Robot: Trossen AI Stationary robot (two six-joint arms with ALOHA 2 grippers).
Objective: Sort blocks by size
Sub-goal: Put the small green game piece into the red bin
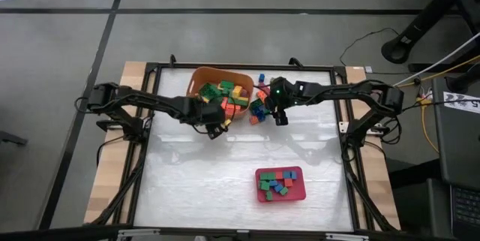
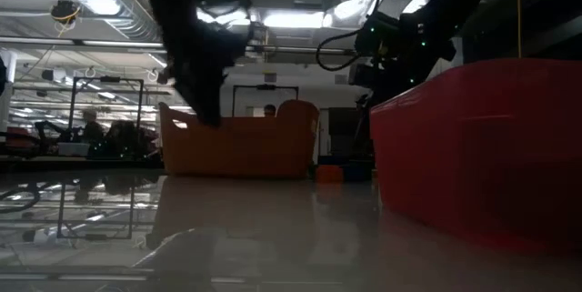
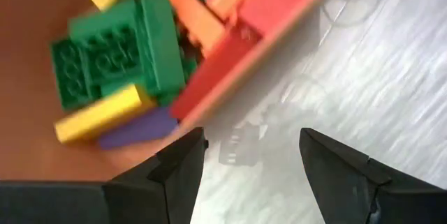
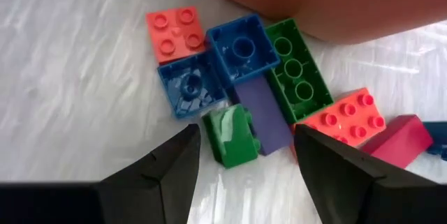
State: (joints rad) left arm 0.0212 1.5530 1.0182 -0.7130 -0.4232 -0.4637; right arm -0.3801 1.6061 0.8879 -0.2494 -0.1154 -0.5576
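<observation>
You have the right gripper above the loose blocks on the table just beside the orange tub, its fingers spread and empty, probably to pick one of them. The left gripper hangs at the tub's rim, also spread and holding nothing. Many blocks lie piled inside the tub, green, yellow, orange and purple, some long. About ten small ones are already in the pink-red tray, close together, so the sorting looks well under way.
</observation>
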